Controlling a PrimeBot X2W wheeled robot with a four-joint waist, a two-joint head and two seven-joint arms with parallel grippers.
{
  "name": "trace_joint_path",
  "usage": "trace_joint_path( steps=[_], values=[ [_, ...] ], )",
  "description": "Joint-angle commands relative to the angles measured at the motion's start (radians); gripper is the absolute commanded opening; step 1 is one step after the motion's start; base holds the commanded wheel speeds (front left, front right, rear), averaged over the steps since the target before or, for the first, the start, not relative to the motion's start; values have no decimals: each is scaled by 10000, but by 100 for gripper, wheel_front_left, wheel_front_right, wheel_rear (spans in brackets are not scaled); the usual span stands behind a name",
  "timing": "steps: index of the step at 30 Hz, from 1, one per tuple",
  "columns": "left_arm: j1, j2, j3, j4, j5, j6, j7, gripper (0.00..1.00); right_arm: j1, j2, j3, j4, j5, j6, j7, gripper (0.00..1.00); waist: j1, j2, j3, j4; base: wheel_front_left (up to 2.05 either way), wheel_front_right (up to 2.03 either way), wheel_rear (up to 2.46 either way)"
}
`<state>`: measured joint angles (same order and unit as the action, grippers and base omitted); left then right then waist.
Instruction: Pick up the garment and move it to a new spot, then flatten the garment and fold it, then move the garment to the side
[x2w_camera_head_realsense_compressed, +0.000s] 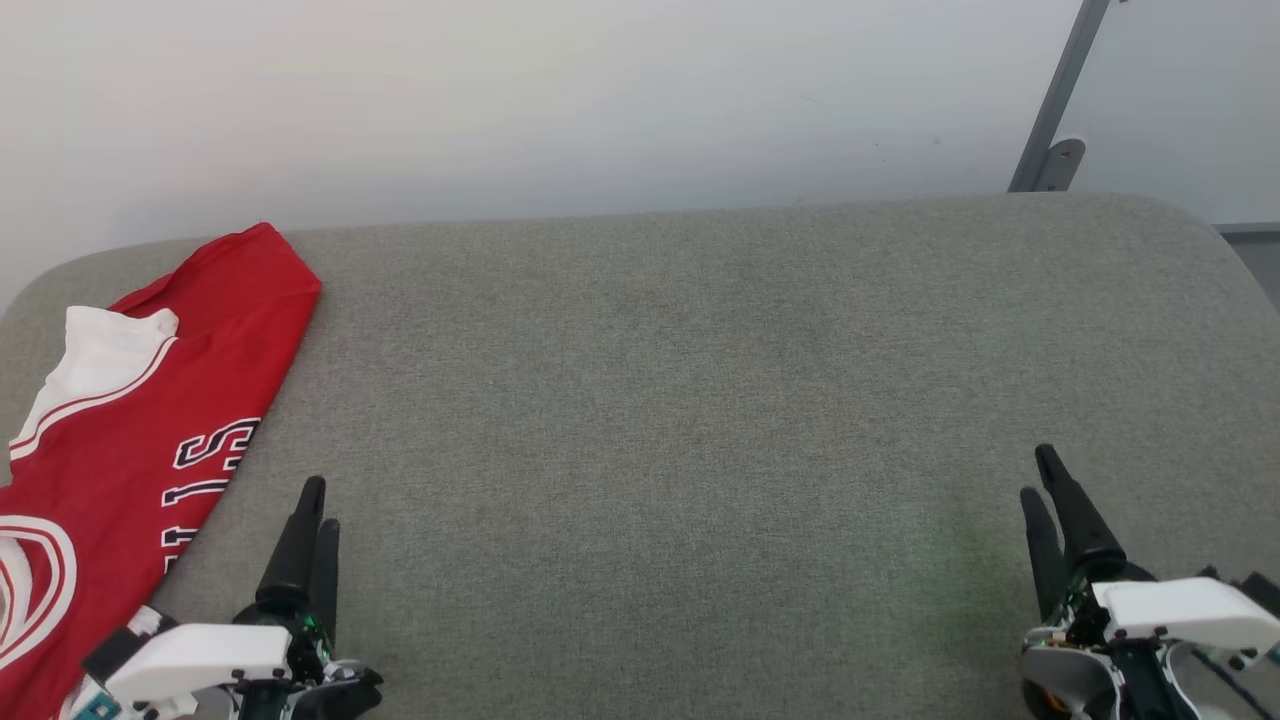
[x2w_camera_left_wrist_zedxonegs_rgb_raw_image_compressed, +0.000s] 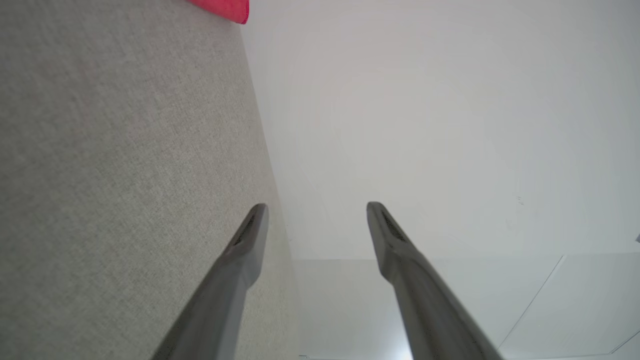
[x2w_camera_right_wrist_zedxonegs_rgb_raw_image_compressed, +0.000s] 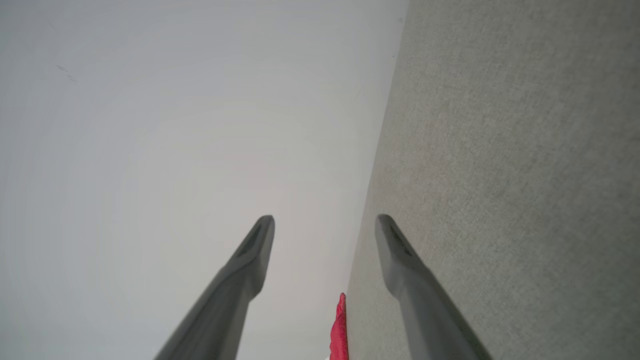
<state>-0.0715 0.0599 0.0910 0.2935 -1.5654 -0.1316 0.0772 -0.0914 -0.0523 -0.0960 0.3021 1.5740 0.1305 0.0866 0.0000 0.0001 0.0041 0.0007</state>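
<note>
The garment (x2w_camera_head_realsense_compressed: 150, 430), a red jersey with a white sleeve, white-striped trim and black-and-white lettering, lies spread at the left end of the grey padded table (x2w_camera_head_realsense_compressed: 700, 400), partly cut off by the head view's edge. A red corner of the garment (x2w_camera_left_wrist_zedxonegs_rgb_raw_image_compressed: 225, 9) shows at the top of the left wrist view, and a red sliver of the garment (x2w_camera_right_wrist_zedxonegs_rgb_raw_image_compressed: 339, 330) at the bottom of the right wrist view. My left gripper (x2w_camera_head_realsense_compressed: 312, 505) stands open just right of the jersey, holding nothing. At the lower right my right gripper (x2w_camera_head_realsense_compressed: 1040, 472) is open and empty, far from the cloth.
A pale wall (x2w_camera_head_realsense_compressed: 600, 90) rises behind the table's rounded far edge. A grey metal post (x2w_camera_head_realsense_compressed: 1060, 95) with a bracket stands at the back right. The wide grey middle of the table lies between my two grippers.
</note>
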Motion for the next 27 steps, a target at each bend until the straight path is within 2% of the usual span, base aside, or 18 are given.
trace_joint_path(
  steps=[1, 6, 11, 22, 27],
  values=[
    [-334, 137, -58, -159, 182, -1, -82, 100, -357, -126, 54, -119, -150, 2, -80, 100, 0, -1, 0, 2, 0, 0, 0],
    [-465, 409, -266, -100, 1113, 0, -346, 100, -584, -382, 409, -5, -896, 2, -420, 100, 0, -1, -2, 9, 0, 0, 0],
    [-462, 501, -297, -167, 2657, 60, -615, 100, -852, -629, 595, 132, -2214, 2, -708, 100, 0, -1, -2, 14, 0, 0, 0],
    [-430, 624, -439, -210, 5290, 245, -1060, 100, -1075, -652, 469, 401, -5040, 2, -1154, 100, 0, -1, 9, 57, 0, 0, 0],
    [-401, 696, -492, -281, 6061, 318, -1208, 100, -1168, -678, 442, 468, -6101, 2, -1303, 100, 0, -1, 12, 65, 0, 0, 0]
  ],
)
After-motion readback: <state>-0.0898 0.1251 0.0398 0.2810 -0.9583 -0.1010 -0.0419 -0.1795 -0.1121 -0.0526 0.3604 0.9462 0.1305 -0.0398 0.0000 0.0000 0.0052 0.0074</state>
